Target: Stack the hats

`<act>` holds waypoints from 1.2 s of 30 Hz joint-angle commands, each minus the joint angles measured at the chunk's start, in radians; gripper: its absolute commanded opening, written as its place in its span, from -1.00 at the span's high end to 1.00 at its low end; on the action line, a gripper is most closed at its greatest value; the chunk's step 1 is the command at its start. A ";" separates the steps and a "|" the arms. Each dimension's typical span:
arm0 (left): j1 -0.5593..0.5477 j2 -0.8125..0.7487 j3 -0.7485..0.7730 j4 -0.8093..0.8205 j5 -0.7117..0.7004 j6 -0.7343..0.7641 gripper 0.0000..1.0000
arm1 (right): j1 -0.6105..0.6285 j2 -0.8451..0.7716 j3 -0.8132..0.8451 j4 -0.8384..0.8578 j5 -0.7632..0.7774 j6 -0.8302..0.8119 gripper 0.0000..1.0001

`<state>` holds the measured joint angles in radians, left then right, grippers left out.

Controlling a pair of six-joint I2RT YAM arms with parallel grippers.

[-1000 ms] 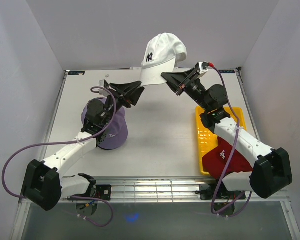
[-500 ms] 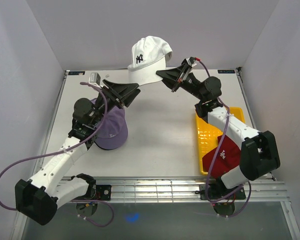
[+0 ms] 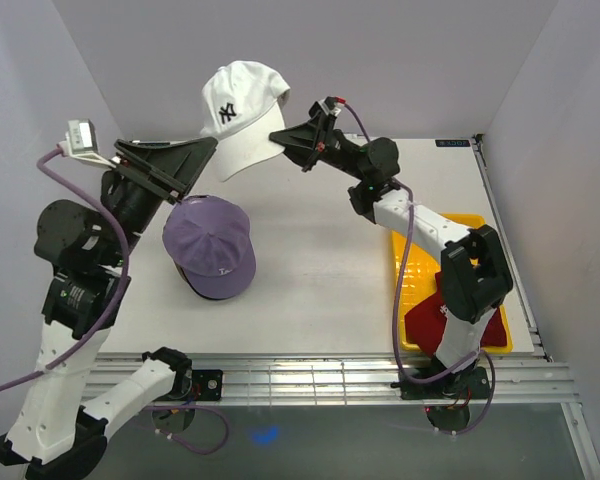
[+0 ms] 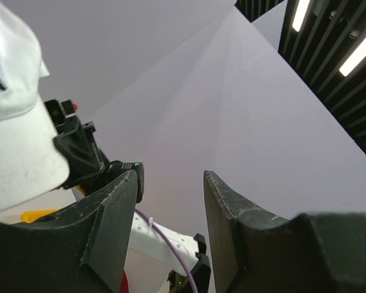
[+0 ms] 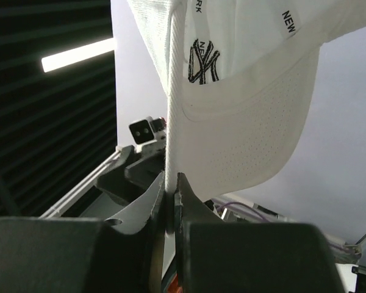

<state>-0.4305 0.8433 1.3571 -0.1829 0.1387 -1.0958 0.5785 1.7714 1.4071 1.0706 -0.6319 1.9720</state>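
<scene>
You've got 3 caps in plain view: 1 white cap (image 3: pixel 242 110), 1 lavender cap (image 3: pixel 212 245) and 1 dark red cap (image 3: pixel 422 322). A dark edge (image 3: pixel 186 284) under the lavender one could be a 4th, can't tell. Besides those, you have 1 yellow tray (image 3: pixel 412 270), 1 table (image 3: pixel 320 260) and 2 grippers: left gripper (image 3: pixel 202 158), right gripper (image 3: pixel 277 137).

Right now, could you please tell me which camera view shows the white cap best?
The top external view: the whole white cap shows there, logo and brim, held by the right gripper. The right wrist view shows only a clamped part up close; the left wrist view catches just an edge.
</scene>
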 commanded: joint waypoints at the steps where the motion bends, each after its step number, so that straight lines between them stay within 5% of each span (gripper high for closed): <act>1: 0.006 0.017 0.137 -0.208 -0.089 0.114 -0.15 | 0.105 0.078 0.110 0.149 0.001 0.105 0.84; 7: 0.006 0.056 0.285 -0.372 -0.246 0.178 -0.15 | 0.213 0.174 0.125 0.248 0.051 0.156 0.84; 12: 0.006 0.114 0.378 -0.409 -0.243 0.221 -0.14 | 0.254 0.235 0.101 0.342 0.089 0.209 0.84; 36: 0.006 0.178 0.260 -0.538 -0.327 0.251 -0.14 | 0.314 0.316 -0.088 0.732 0.178 0.373 0.84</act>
<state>-0.4290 1.0168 1.6394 -0.6655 -0.1474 -0.8562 0.8906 2.1242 1.3491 1.2739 -0.4866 1.9911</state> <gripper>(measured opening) 0.572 0.099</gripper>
